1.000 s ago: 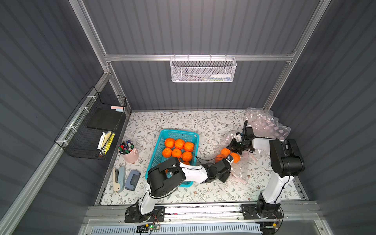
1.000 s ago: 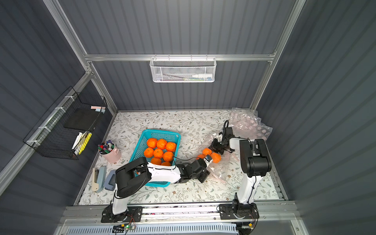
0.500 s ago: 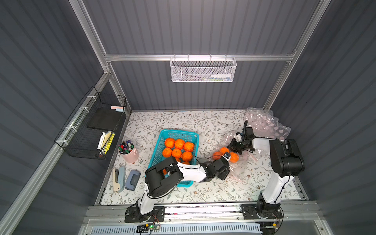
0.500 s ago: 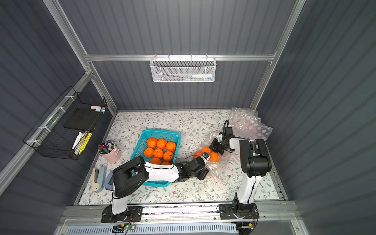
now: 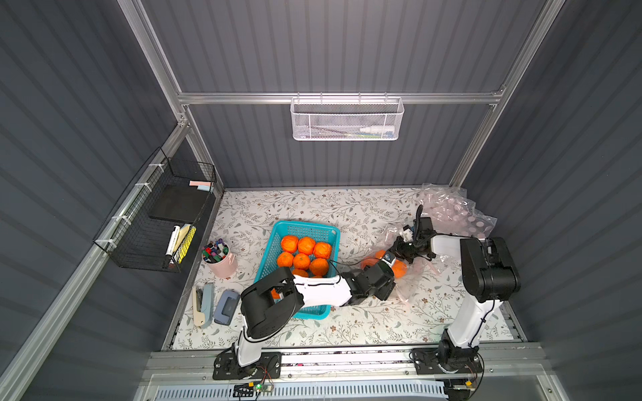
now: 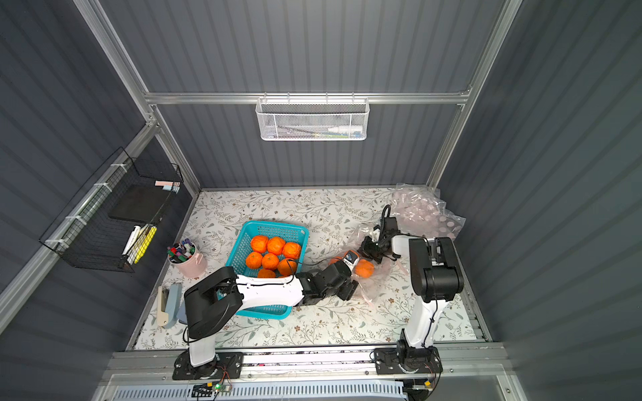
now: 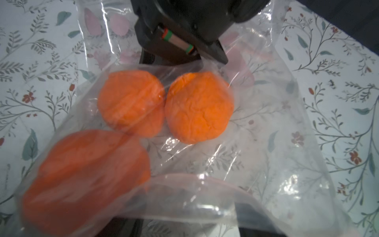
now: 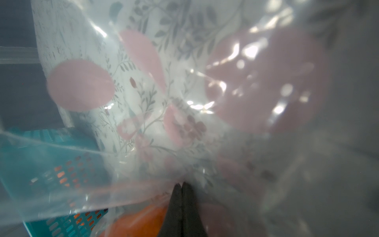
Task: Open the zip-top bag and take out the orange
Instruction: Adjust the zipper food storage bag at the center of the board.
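L gripper (image 7: 192,220) has just widened its jaws and nosed fwd toward the fruit. In the L wrist view its two dark fingers (image 7: 250,211) sit well apart under the near film, w/ the pink zip strip (image 7: 194,178) arching just ahead. R gripper (image 8: 181,195) is unchanged: jaws pressed together, pinching the far edge of the zip-top bag (image 7: 266,143) and holding it up. Three oranges are in the bag on the table (image 5: 312,205): two (image 7: 131,102) touching each other near the R gripper, and the nearest orange (image 7: 82,174) just beside the L gripper. The mouth looks parted, so the opening step seems about done and L looks set to reach in. Can't tell if L's fingers are inside the mouth or beneath the film. If beneath, closing would prob. grab plastic along w/ the fruit. The teal basket (image 5: 302,227) is nearby.
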{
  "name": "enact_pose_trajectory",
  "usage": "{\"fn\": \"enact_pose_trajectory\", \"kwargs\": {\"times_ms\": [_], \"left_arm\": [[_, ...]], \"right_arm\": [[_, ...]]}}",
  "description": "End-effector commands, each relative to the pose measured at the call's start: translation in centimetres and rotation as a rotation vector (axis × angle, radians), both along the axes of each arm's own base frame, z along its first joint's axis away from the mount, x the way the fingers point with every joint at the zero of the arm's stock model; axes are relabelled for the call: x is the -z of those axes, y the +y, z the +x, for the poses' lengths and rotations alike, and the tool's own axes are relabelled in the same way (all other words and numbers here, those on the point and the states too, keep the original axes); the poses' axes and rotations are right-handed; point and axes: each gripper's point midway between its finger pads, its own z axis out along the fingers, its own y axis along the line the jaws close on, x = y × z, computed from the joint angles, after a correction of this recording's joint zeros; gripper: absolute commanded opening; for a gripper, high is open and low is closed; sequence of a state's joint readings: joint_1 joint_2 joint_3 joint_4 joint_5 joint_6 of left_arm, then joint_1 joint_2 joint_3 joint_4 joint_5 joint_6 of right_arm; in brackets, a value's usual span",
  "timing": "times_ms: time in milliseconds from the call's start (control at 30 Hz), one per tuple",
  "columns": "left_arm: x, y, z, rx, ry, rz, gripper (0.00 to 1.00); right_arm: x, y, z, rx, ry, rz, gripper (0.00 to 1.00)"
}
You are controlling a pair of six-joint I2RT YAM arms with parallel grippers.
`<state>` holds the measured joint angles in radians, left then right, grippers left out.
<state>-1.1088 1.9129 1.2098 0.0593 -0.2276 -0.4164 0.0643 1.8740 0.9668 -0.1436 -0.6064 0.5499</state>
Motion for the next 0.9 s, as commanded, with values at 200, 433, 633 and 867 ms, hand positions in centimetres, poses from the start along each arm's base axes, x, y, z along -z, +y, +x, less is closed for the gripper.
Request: {"fn": "enact_pose_trajectory", "kwargs": {"times_ms": [200, 433, 633, 867], "left_arm": [[-1.8, 1.7, 1.9, -0.074, -0.048, 0.062, 0.75], [-2.4, 2.1, 4.2, -0.123, -0.068, 0.066, 0.78], [-0.9, 2.8, 5.2, -0.148, -0.057, 0.107, 0.81], [-0.1, 3.1, 5.2, -0.143, -0.034, 0.123, 0.81]], "right_arm": [[2.1, -0.4, -1.8, 0.006, 0.089, -0.026, 0.02], [2.1, -0.3, -1.8, 0.004, 0.092, -0.028, 0.02], [2.3, -0.3, -1.8, 0.003, 0.095, -0.026, 0.02], [2.3, -0.3, -1.7, 0.001, 0.095, -0.027, 0.02]]}}
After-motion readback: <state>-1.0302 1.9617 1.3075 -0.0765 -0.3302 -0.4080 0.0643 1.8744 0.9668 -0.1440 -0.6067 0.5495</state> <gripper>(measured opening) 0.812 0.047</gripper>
